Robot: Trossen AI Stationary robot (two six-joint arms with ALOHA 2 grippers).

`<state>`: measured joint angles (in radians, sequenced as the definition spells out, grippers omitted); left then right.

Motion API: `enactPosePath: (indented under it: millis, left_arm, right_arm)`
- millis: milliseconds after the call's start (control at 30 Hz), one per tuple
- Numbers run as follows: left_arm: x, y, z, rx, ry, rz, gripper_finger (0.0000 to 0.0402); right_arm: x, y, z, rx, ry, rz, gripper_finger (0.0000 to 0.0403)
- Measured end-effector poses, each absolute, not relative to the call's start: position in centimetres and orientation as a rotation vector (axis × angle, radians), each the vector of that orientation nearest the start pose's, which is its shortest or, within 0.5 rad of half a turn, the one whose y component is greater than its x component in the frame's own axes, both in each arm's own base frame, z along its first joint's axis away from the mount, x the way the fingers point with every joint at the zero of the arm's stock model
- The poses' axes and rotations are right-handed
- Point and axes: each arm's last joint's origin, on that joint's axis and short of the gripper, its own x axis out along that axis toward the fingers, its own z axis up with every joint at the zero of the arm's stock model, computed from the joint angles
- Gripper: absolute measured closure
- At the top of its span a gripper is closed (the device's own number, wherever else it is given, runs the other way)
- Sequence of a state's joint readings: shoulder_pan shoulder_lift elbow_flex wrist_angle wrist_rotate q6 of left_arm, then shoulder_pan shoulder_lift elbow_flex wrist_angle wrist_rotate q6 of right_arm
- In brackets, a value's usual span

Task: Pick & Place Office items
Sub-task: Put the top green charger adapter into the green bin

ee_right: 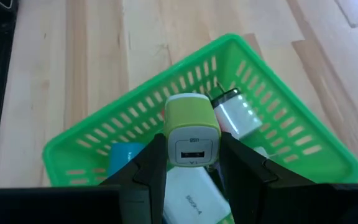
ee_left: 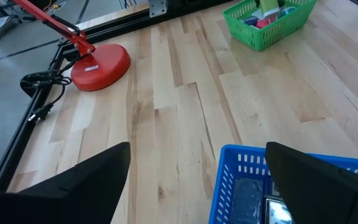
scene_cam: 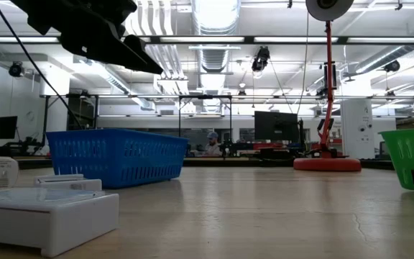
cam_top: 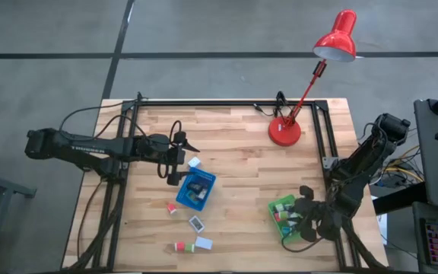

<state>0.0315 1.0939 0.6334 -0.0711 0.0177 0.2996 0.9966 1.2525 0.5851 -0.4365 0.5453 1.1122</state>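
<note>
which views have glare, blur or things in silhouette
Low view: ceiling lights glare, the left arm is a dark silhouette against them, and the near white box is soft. Left wrist view: own fingers blurred dark. Right wrist view: green charger sharp.

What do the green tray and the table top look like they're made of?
Green tray: likely moulded plastic, slightly glossy, judging by its slotted lattice walls and uniform colour. Table top: wood, butcher-block style, going by the visible grain and joined light planks with a smooth, satin finish.

Bare table (cam_top: 242,171) between blue tray (cam_top: 207,195) and green tray (cam_top: 274,215); lamp (cam_top: 285,131) behind.
</note>
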Motion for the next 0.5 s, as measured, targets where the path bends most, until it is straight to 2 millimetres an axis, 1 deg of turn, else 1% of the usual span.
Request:
enactPosePath:
  millis: [167,367,400,500]
  left_arm:
    - [22.82,0.67,23.39,0.279,0.529,-0.066,0.0025]
    - [22.82,0.67,23.39,0.279,0.530,-0.066,0.0025]
    - [22.82,0.67,23.39,0.279,0.529,-0.066,0.0025]
    - [22.82,0.66,23.39,0.280,0.529,-0.067,0.0025]
  right_arm:
    - [12.76,16.98,16.78,0.267,0.874,-0.076,0.0290]
    - [12.71,16.90,16.71,0.320,0.876,-0.109,0.0290]
    - [12.70,16.88,16.70,0.332,0.877,-0.116,0.0287]
    - [12.67,16.85,16.67,0.362,0.879,-0.133,0.0251]
